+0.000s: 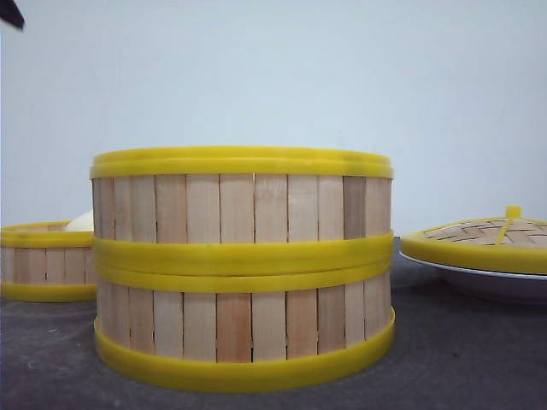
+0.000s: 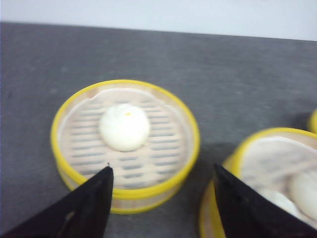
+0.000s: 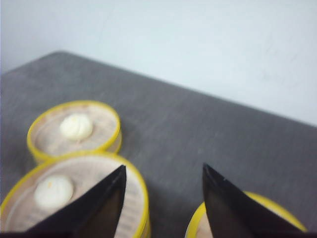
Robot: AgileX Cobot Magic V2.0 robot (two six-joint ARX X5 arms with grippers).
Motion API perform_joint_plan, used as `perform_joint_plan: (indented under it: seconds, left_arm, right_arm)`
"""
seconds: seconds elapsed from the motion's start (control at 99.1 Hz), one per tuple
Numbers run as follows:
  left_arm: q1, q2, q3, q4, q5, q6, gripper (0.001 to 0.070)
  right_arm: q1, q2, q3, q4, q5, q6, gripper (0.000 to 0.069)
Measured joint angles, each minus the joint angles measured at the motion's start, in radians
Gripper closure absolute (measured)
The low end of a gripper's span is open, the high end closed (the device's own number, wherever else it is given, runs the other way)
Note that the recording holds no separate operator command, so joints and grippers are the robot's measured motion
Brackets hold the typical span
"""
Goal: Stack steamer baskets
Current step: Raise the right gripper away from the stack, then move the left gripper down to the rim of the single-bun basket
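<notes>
Two steamer baskets stand stacked in the middle of the table, the upper basket (image 1: 242, 205) on the lower basket (image 1: 244, 329). A third steamer basket (image 1: 47, 260) stands alone to their left and holds one white bun (image 2: 124, 126). In the left wrist view this single basket (image 2: 126, 144) lies just beyond my open left gripper (image 2: 162, 167), and the stack (image 2: 270, 173) with buns inside is beside one finger. My right gripper (image 3: 164, 166) hangs open and empty above the table between the stack (image 3: 74, 191) and the lid (image 3: 277, 215).
A flat woven lid (image 1: 491, 239) with a yellow rim and knob rests on a white plate (image 1: 496, 282) at the right. The table (image 1: 461, 359) is dark grey, with a pale wall behind. A dark arm part (image 1: 10, 13) shows in the front view's upper left corner.
</notes>
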Motion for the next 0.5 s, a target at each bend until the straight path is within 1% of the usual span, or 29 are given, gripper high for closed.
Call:
perform_joint_plan:
  seconds: [0.161, 0.333, 0.414, 0.504]
  left_arm:
    - [0.095, 0.159, 0.031, 0.014, 0.0, -0.011, 0.0325]
    - [0.195, 0.34, 0.124, 0.01, -0.001, -0.031, 0.0325]
    - [0.223, 0.419, 0.166, -0.004, -0.004, -0.041, 0.0325]
    - [0.233, 0.502, 0.207, -0.032, -0.005, -0.044, 0.0325]
  right_arm:
    - [0.021, -0.074, -0.113, -0.011, 0.004, 0.038, 0.0402]
    - [0.023, -0.129, -0.209, -0.029, 0.021, 0.062, 0.0411]
    - [0.023, -0.138, -0.217, -0.032, 0.023, 0.068, 0.0411]
    - [0.024, -0.141, -0.217, -0.023, 0.024, 0.068, 0.0411]
